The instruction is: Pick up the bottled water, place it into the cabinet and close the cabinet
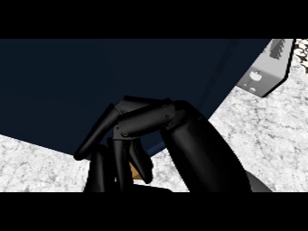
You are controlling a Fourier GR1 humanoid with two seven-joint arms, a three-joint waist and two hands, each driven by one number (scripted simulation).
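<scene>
We see one robot hand (133,135), fingers curled down near the dark cabinet (83,81) over the counter (269,135); no bottled water shows, so progress is unclear.

Surface: speckled grey-white stone counter (269,135)
Resting on it: large dark navy cabinet (103,81), grey metal bracket-like object (266,74) near right edge

The cabinet (83,81) stands on the counter (276,135), behind a hand (139,122).
</scene>
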